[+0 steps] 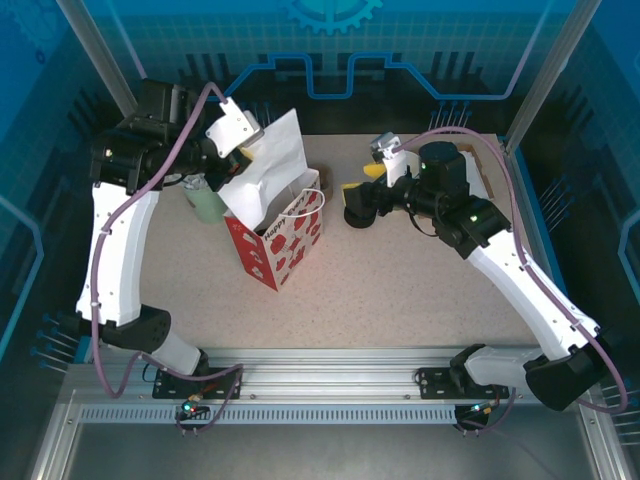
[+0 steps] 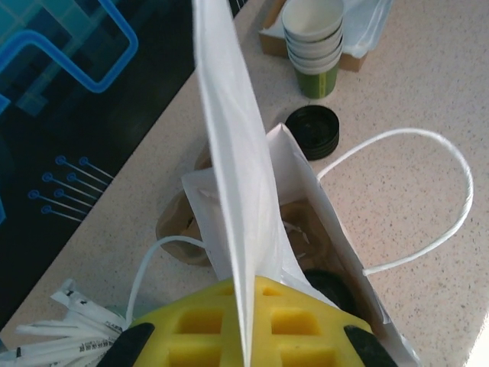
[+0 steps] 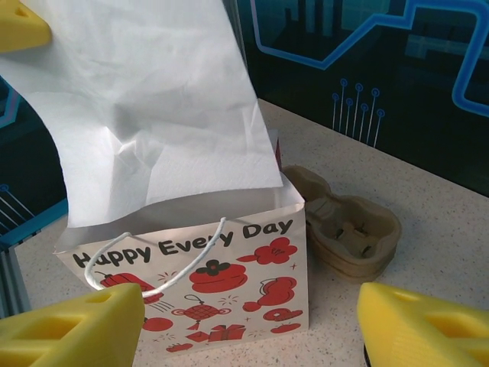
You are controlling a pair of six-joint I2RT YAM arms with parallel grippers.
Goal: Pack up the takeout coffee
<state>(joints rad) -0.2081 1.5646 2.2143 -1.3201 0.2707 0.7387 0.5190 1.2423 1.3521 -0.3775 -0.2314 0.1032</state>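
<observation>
The left gripper (image 2: 246, 325) is clamped on a white tissue paper sheet (image 2: 229, 153) that rises from the red-and-white paper gift bag (image 3: 229, 290) and screens much of its mouth. The takeout coffee (image 2: 330, 289) sits inside the bag, with just its black lid visible. Brown pulp cup carriers (image 3: 351, 229) lie just beside the bag. To its right stand a squat black lid stack (image 2: 313, 131), stacked green paper cups (image 2: 313, 46) and the right gripper (image 3: 252, 321), its jaws spread and empty.

Left arm (image 1: 115, 250) and right arm (image 1: 520, 278): white shells, black joints. A mauve cable (image 1: 94, 295) runs along each. Yellow hollow-celled pads (image 2: 160, 338) line the jaws. Green light (image 1: 472, 213) on the right.
</observation>
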